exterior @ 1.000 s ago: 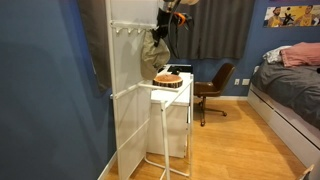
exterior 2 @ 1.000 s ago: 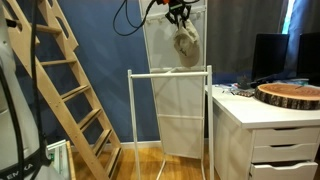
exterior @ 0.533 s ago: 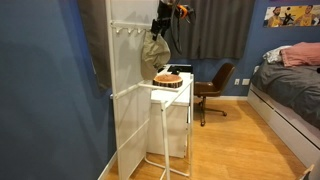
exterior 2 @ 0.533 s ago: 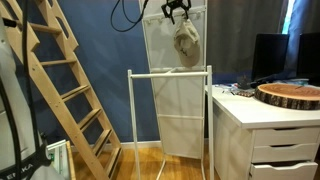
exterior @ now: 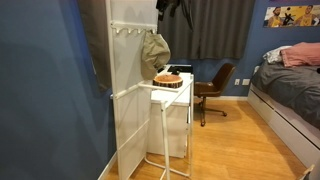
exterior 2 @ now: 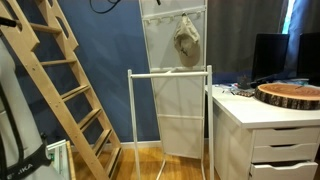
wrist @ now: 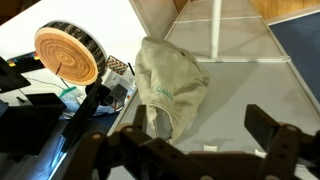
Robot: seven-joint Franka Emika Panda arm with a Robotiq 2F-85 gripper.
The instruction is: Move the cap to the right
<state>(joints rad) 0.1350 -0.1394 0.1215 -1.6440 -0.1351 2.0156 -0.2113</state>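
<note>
A beige-olive cap (exterior: 155, 50) hangs on the white pegboard panel (exterior: 130, 70), seen in both exterior views; its fabric droops below a peg (exterior 2: 186, 40). My gripper (exterior: 172, 5) is above the cap at the top edge of the picture, clear of it. In the wrist view the gripper (wrist: 200, 127) stands open, its two dark fingers wide apart with nothing between them. The cap (wrist: 172, 85) lies beyond the fingers against the white panel. The gripper is out of frame where the cap hangs near the ladder.
A round wood slab (exterior: 168, 78) sits on a white desk (exterior 2: 250, 115) beside the panel. A white rail frame (exterior 2: 170, 72) stands in front of the panel. A wooden ladder (exterior 2: 60, 80), a brown chair (exterior: 212, 90) and a bed (exterior: 295, 95) are nearby.
The gripper opened and let go of the cap, then rose up and away. The cap stays hanging on the panel.
</note>
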